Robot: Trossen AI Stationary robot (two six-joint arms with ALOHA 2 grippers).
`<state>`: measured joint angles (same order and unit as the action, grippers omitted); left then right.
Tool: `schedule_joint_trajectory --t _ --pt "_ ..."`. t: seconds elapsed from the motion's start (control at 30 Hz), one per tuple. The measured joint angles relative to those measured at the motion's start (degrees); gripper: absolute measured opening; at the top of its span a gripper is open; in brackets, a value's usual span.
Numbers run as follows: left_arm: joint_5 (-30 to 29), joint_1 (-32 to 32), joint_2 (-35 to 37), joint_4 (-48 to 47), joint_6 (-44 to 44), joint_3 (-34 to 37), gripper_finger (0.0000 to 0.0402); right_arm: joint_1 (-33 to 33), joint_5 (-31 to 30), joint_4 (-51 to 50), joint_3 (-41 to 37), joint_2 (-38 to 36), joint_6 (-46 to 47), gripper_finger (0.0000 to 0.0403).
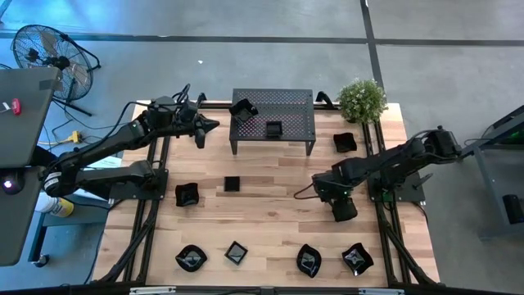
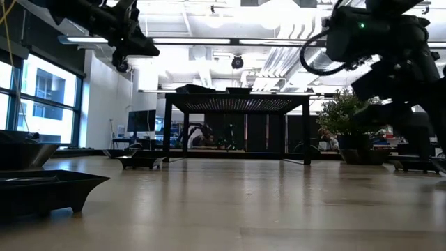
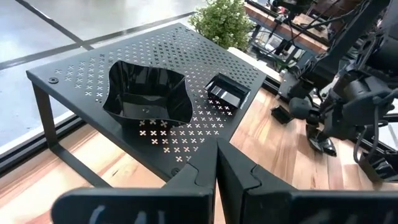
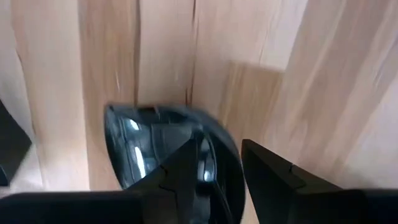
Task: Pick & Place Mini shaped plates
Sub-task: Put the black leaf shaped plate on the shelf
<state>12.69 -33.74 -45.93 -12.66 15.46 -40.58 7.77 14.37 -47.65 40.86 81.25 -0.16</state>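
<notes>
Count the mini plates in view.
10 mini plates: two on the rack at and; one by the plant at; two mid-table; four along the front; one between the right gripper jaws, partly hidden from above. More may be hidden.

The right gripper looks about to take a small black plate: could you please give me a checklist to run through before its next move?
1. Right gripper open: ok.
2. Glossy black leaf-shaped mini plate lies between its fingers: ok in the right wrist view, one finger over the dish, one outside its rim.
3. Plate gripped: not ok, not yet.
4. Left gripper shut, empty, beside the black perforated metal rack: ok.
5. Free room on the rack next to the wavy-edged square black plate and small rectangular black plate: ok.
</notes>
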Motion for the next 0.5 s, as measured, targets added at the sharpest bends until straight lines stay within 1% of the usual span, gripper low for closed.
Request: schedule_joint_trajectory --t 0.1,0.2,0.5 --pt "0.23 0.00 0.00 -0.09 0.00 0.00 0.0001 -0.04 -0.16 0.95 0.09 0.00 0.08 0.0119" --pt "0.23 0.00 0.00 -0.86 0.00 0.00 0.0001 -0.04 0.17 0.65 0.09 0.00 0.06 0.0104" --pt "0.24 0.00 0.00 -1.25 -0.15 0.00 0.0001 -0.29 1.66 0.80 0.09 0.00 0.23 0.0015"
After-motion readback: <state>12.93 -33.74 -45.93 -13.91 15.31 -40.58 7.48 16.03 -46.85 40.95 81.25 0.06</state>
